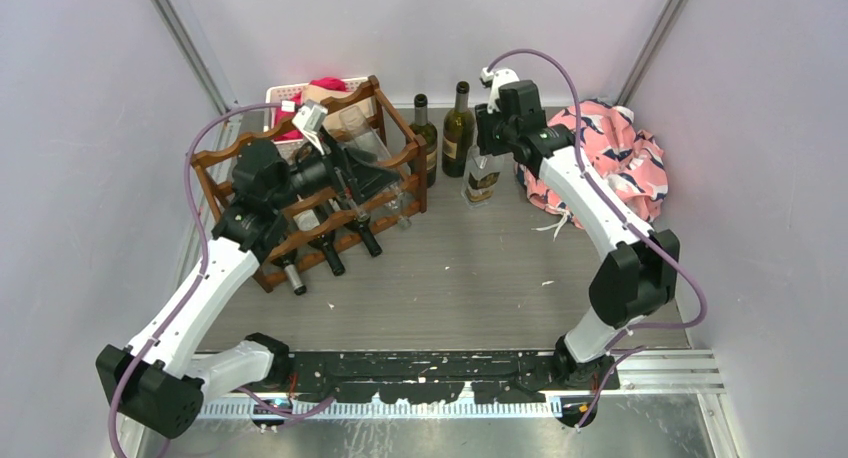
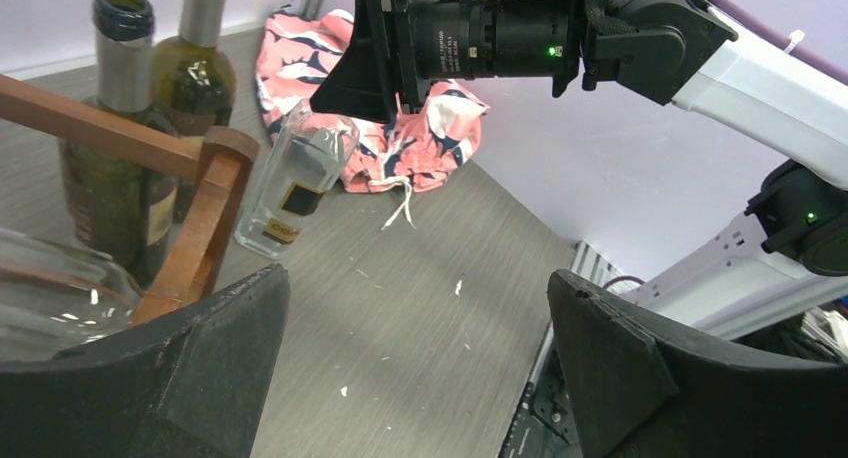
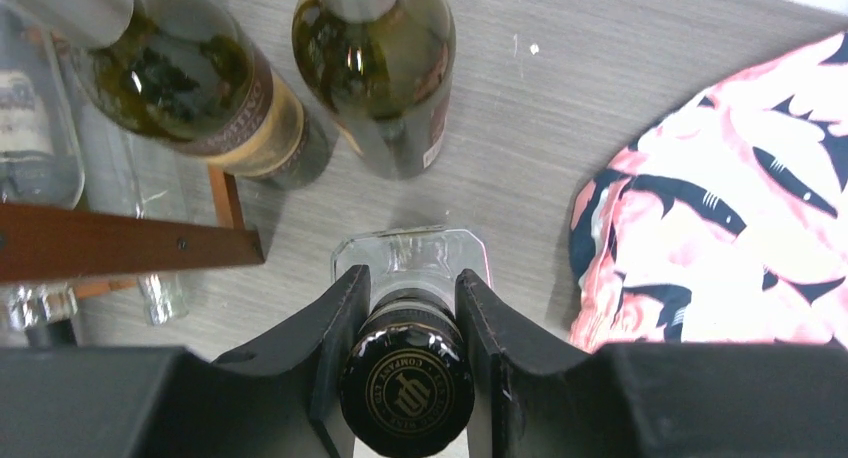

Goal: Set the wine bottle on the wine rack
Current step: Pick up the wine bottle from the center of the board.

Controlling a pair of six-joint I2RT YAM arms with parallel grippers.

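On the grey counter (image 1: 480,278), the right claw (image 3: 412,280) clamps the black cap (image 3: 408,388) of the clear square glass bottle (image 3: 410,248); lifted so, it may slip.

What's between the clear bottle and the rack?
Two dark bottles stand at the rack's right end, close beside the clear bottle's direct line to it. The open left gripper hangs over that end too.

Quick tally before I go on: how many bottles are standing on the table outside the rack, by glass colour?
Dark green bottles: 2
Clear bottle: 1
Total: 3
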